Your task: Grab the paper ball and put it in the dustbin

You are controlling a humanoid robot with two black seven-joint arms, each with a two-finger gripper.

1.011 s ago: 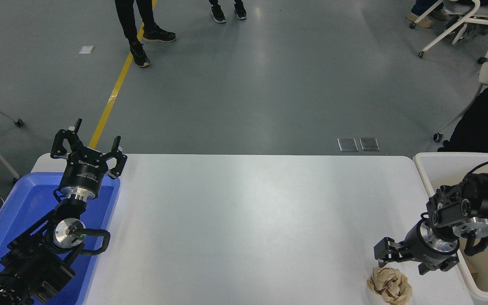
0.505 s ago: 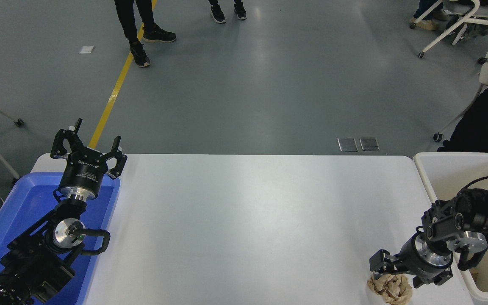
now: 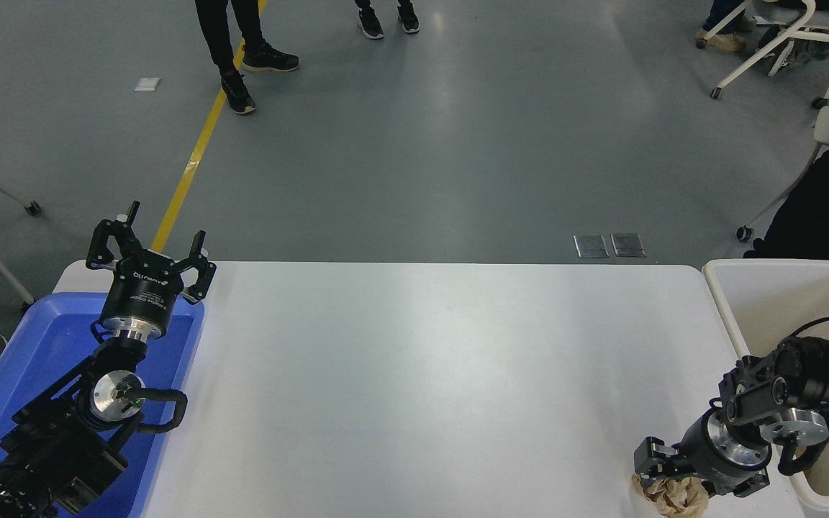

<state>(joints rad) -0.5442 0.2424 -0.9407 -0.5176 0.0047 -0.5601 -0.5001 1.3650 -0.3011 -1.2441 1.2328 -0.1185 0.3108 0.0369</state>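
Observation:
The tan paper ball [image 3: 673, 498] lies on the white table [image 3: 414, 374] at the near right corner, partly covered by my right gripper. My right gripper [image 3: 689, 480] is open and low over the ball, one finger on each side of it. The off-white dustbin [image 3: 718, 295] stands just past the table's right edge, beside my right arm. My left gripper [image 3: 150, 248] is open and empty, parked at the lower left above the blue tray.
A shallow blue tray [image 3: 26, 360] sits at the table's left end under my left arm. A person in black [image 3: 825, 208] sits behind the dustbin. People's legs [image 3: 231, 50] and a white chair [image 3: 781, 36] stand on the floor beyond.
My right gripper has come down and toward the near edge, from above the paper ball to around it. The ball and the left arm have not moved.

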